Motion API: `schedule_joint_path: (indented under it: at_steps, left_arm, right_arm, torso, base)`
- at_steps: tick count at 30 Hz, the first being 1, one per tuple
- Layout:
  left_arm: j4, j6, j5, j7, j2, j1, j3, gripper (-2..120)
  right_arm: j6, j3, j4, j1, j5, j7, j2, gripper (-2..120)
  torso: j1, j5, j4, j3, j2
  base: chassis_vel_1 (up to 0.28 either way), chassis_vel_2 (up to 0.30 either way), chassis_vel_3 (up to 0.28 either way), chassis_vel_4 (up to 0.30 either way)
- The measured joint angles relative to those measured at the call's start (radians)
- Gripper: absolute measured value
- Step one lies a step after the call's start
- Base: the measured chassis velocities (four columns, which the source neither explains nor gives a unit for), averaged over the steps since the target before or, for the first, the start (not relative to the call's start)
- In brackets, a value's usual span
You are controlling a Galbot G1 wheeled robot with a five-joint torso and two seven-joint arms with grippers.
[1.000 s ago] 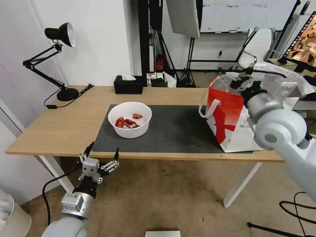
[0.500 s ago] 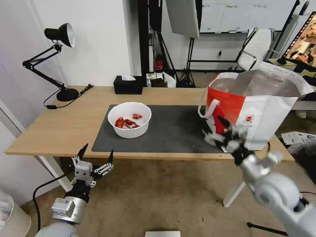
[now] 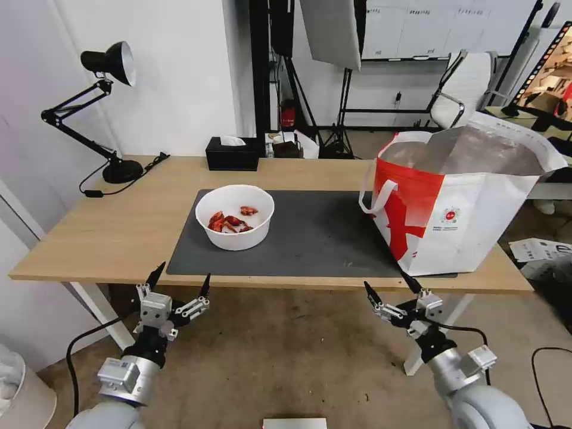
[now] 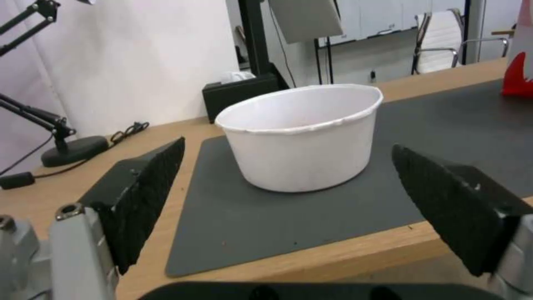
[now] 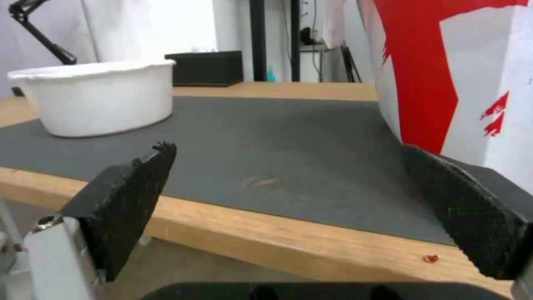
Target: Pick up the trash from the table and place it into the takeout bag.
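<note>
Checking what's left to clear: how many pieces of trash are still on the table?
1: a white bowl holding red shells, on the dark mat left of the red-and-white bag. Both grippers hang open below the table's front edge.

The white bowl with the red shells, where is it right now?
In the head view the white bowl sits on the left part of the dark grey mat, in front of the black tissue box and well left of the takeout bag.

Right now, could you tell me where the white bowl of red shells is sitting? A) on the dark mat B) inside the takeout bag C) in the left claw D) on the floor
A: the bowl stands on the mat, apart from the bag and untouched by either claw.
</note>
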Motion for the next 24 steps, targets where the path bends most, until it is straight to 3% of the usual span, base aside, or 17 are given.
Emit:
schedule_joint_path:
  at_steps: [11, 15, 17, 19, 20, 23, 24]
  left_arm:
    - [0.007, 0.000, 0.003, -0.006, -0.001, -0.001, -0.002, 100]
    - [0.007, 0.078, -0.079, -0.070, 0.031, -0.082, -0.014, 100]
    - [-0.006, 0.194, -0.203, -0.134, 0.075, -0.172, -0.030, 100]
    - [-0.007, 0.309, -0.393, -0.211, 0.152, -0.278, -0.032, 100]
    - [-0.007, 0.309, -0.393, -0.211, 0.152, -0.278, -0.032, 100]
    - [0.018, 0.444, -0.729, -0.284, 0.276, -0.415, -0.043, 100]
    - [0.018, 0.444, -0.729, -0.284, 0.276, -0.415, -0.043, 100]
  right_arm:
    - [-0.003, -0.007, 0.000, 0.007, -0.001, 0.013, 0.003, 100]
    - [-0.005, -0.007, 0.000, 0.008, 0.001, 0.014, 0.002, 100]
    - [-0.005, -0.007, 0.001, 0.009, 0.001, 0.014, 0.002, 100]
    - [-0.006, -0.007, 0.001, 0.009, 0.002, 0.014, 0.001, 100]
    - [-0.006, -0.007, 0.001, 0.009, 0.002, 0.014, 0.001, 100]
    - [-0.007, -0.008, 0.001, 0.010, 0.003, 0.015, 0.001, 100]
    - [-0.007, -0.008, 0.001, 0.010, 0.003, 0.015, 0.001, 100]
  torso:
    - [0.000, 0.0000, 0.0000, 0.000, 0.000]
    - [0.000, -0.0001, 0.0001, 0.000, 0.000]
    - [0.000, -0.0002, -0.0001, 0.000, 0.000]
    - [0.000, -0.0003, -0.0001, 0.000, 0.000]
    - [0.000, -0.0003, -0.0001, 0.000, 0.000]
    - [0.000, -0.0003, -0.0002, 0.000, 0.000]
    - [0.000, -0.0003, -0.0002, 0.000, 0.000]
  base:
    - [0.000, 0.000, 0.000, 0.000]
    - [0.000, 0.000, 0.000, 0.000]
    - [0.000, 0.000, 0.000, 0.000]
    - [0.000, 0.000, 0.000, 0.000]
    - [0.000, 0.000, 0.000, 0.000]
    - [0.000, 0.000, 0.000, 0.000]
    - [0.000, 0.000, 0.000, 0.000]
